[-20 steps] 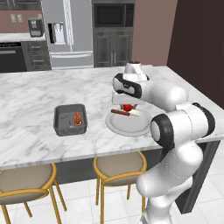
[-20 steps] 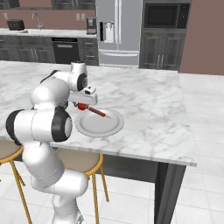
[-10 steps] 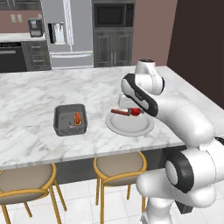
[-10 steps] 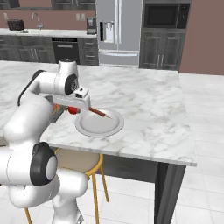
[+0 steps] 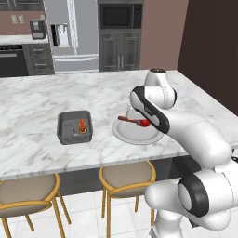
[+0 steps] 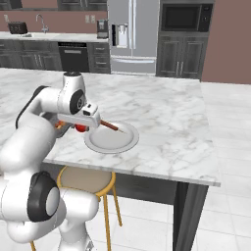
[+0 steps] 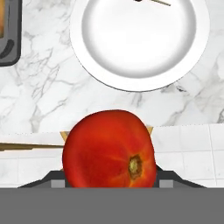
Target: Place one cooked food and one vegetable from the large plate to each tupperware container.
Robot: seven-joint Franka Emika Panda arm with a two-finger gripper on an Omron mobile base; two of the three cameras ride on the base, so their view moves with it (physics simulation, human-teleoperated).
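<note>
The gripper (image 7: pixel 109 175) is clenched on a red tomato (image 7: pixel 109 148), which bulges large between the finger tips in the hand view; in the left base view the tomato (image 5: pixel 144 123) shows as a small red spot above the large plate (image 5: pixel 135 135), under the arm's wrist. The plate (image 7: pixel 140 43) is round, pale and mostly bare, with a thin brown skewer-like food (image 5: pixel 128 119) lying across its far left part. It sits near the front edge of the marble island counter (image 5: pixel 42 100). To the left of the plate, apart from it, stands a grey tupperware container (image 5: pixel 75 127) holding an orange piece of food (image 5: pixel 82 125); what it is I cannot tell. In the right base view the plate (image 6: pixel 112 140) lies just right of the gripper, with the skewer (image 6: pixel 110 126) sloping over its far rim. Two stools (image 5: pixel 128 179) stand under the counter's near edge.
</note>
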